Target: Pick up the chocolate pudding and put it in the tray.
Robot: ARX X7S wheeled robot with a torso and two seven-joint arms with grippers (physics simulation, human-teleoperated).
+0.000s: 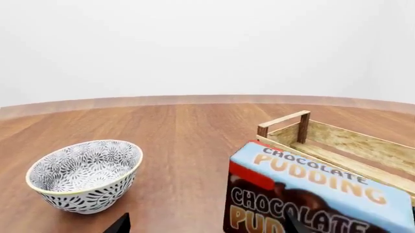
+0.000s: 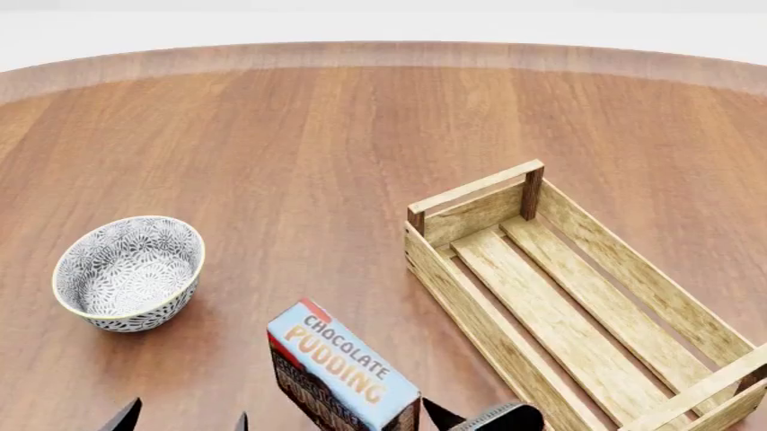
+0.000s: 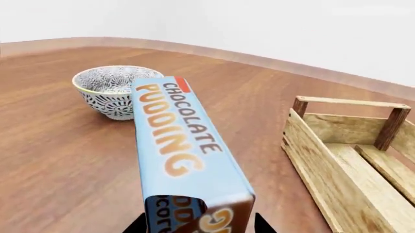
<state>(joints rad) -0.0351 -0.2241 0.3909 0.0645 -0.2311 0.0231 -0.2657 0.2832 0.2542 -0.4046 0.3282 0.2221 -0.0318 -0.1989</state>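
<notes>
The chocolate pudding (image 2: 341, 377) lies on its long narrow side on the wooden table, light-blue side up, between the bowl and the tray (image 2: 563, 296). It also shows in the left wrist view (image 1: 311, 189) and the right wrist view (image 3: 184, 145). My right gripper (image 3: 201, 225) is open, with one finger on each side of the carton's near end and a thin gap at each side. In the head view only part of the right gripper (image 2: 450, 417) shows, just right of the carton. My left gripper (image 1: 204, 227) is open and empty, left of the carton, low in the head view (image 2: 182, 418).
A round patterned grey-white bowl (image 2: 129, 273) sits on the table left of the pudding, also in the left wrist view (image 1: 85, 175) and the right wrist view (image 3: 116, 90). The tray's near handle bar (image 2: 477, 190) stands raised. The round table's edge (image 2: 383, 49) curves at the back.
</notes>
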